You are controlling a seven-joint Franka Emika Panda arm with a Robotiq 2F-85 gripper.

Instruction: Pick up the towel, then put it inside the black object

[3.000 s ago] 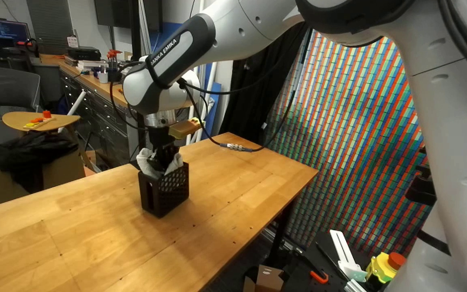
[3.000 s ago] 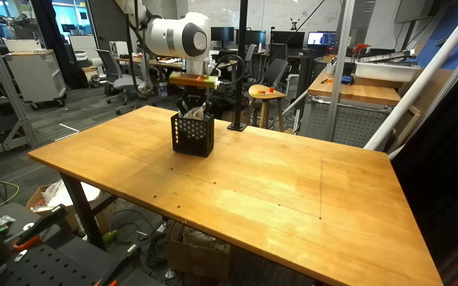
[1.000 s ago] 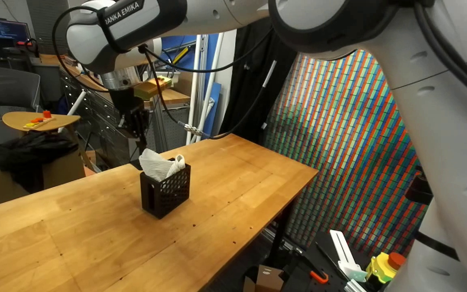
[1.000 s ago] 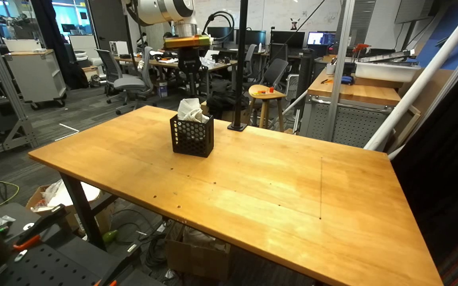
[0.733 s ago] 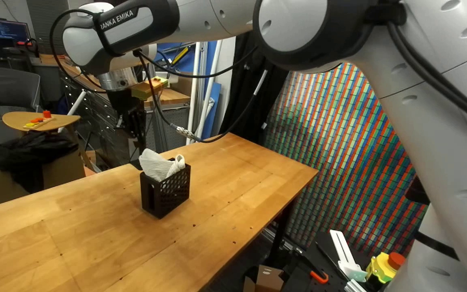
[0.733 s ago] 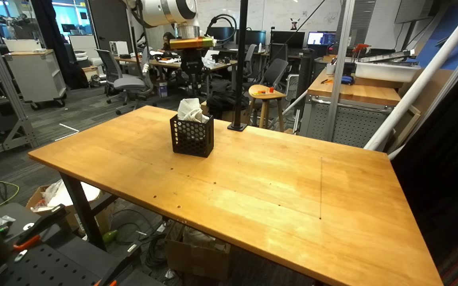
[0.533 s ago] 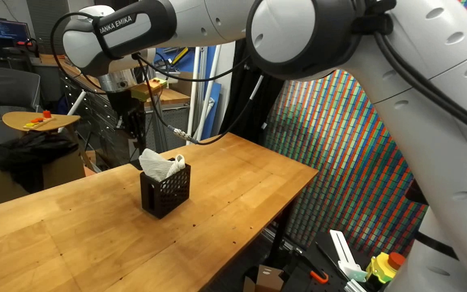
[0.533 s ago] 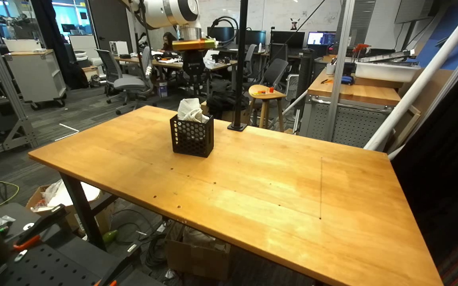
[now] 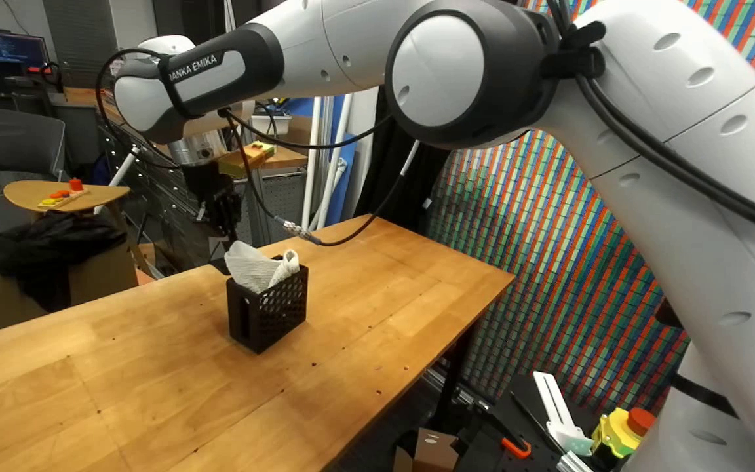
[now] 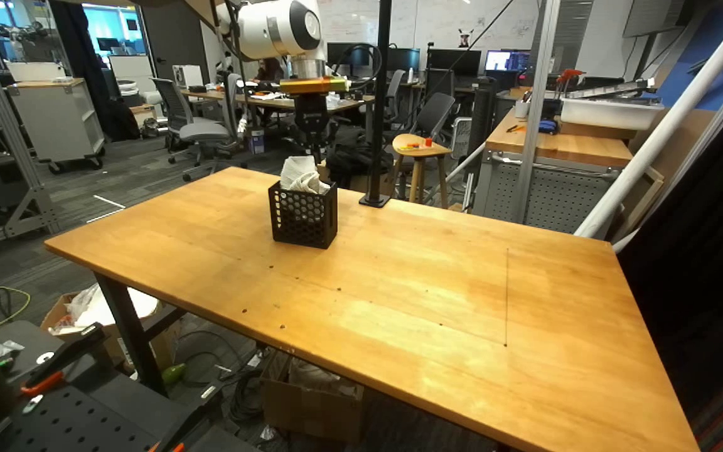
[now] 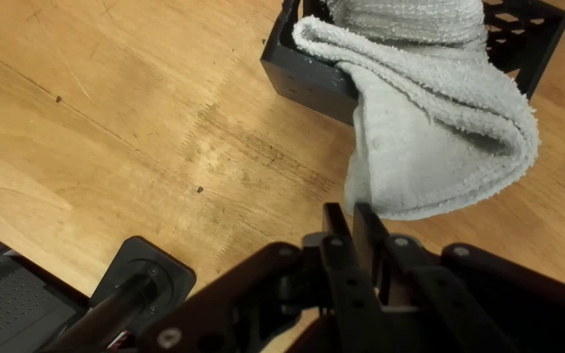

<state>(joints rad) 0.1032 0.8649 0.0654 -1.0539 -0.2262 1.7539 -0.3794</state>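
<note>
The pale grey-white towel [image 11: 410,142] is crumpled inside the black perforated box [image 11: 307,81], with folds sticking out above the rim. In both exterior views the towel [image 9: 250,265] [image 10: 300,174] shows in the top of the box [image 9: 267,321] [image 10: 304,216], which stands upright on the table. My gripper [image 11: 347,206] points down beside and above the box. Its fingers stand close together, with a narrow gap holding nothing. In the wrist view one fingertip overlaps the towel's edge; I cannot tell whether they touch. The gripper also shows in both exterior views [image 9: 229,233] [image 10: 315,149].
The box stands on a wooden table [image 9: 154,367]. A black post [image 10: 379,125] with a square base rises at the table edge near the box; its base also shows in the wrist view [image 11: 165,274]. A cable [image 9: 364,223] hangs from my arm above the table.
Three seconds ago my gripper was down in the box with its fingers at the towel. It has lifted out. Over the last half second it sank slightly.
</note>
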